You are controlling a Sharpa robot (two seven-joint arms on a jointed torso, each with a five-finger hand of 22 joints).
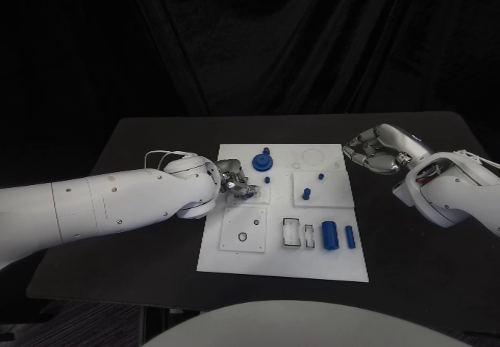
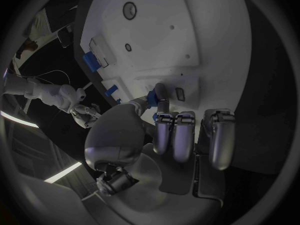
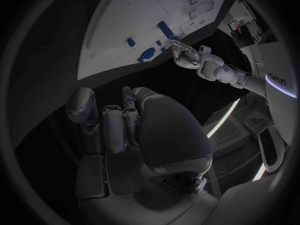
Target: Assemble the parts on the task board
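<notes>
The white task board [image 1: 281, 256] lies in the middle of the black table. On it stand a large blue knob [image 1: 263, 160], small blue pegs [image 1: 268, 178] [image 1: 321, 174] [image 1: 306, 193] and two blue cylinders [image 1: 329, 235] [image 1: 350, 236] beside white slots. My left hand [image 1: 238, 182] hovers over the board's left side at a raised square plate [image 1: 257, 194]. Its fingers [image 2: 181, 135] are curled in, and a small blue peg [image 2: 152, 96] is held between thumb and finger. My right hand [image 1: 377, 150] hangs just off the board's far right corner with its fingers [image 3: 115, 127] curled in on nothing.
A second raised square plate [image 1: 244, 230] with a round hole sits at the board's near left. A faint ring [image 1: 313, 155] marks the far part of the board. Bare black table [image 1: 156, 144] surrounds the board on all sides.
</notes>
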